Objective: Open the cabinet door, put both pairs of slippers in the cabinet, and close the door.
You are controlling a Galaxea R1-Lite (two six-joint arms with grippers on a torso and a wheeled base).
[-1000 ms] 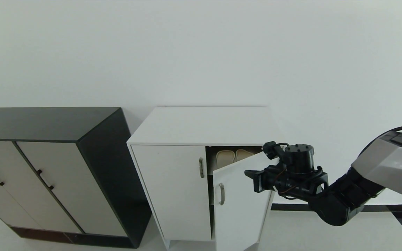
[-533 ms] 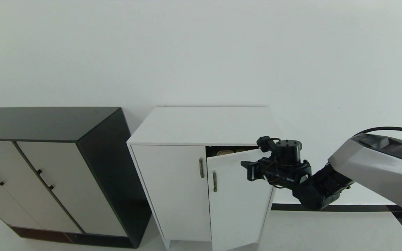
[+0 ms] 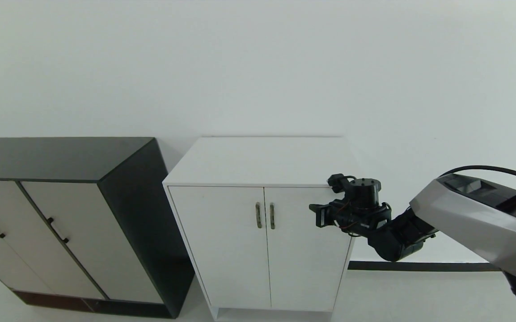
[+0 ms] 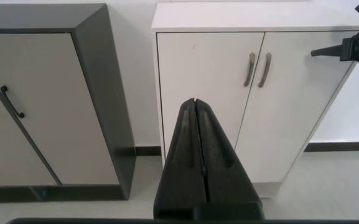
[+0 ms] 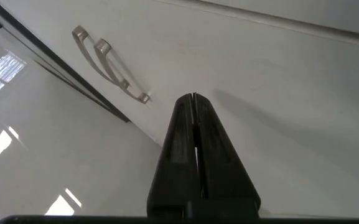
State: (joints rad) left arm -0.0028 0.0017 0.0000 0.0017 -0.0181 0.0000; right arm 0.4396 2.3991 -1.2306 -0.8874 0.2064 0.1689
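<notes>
Right pincer (image 3: 317,215) has pushed the cabinet door (image 3: 307,259) shut.

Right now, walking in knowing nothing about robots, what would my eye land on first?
A white cabinet stands in the middle of the head view with both doors closed. The black right gripper, closed tight, sits at the upper part of the cabinet's right door. To the left of the white cabinet stands a larger dark cabinet with pale doors.
</notes>
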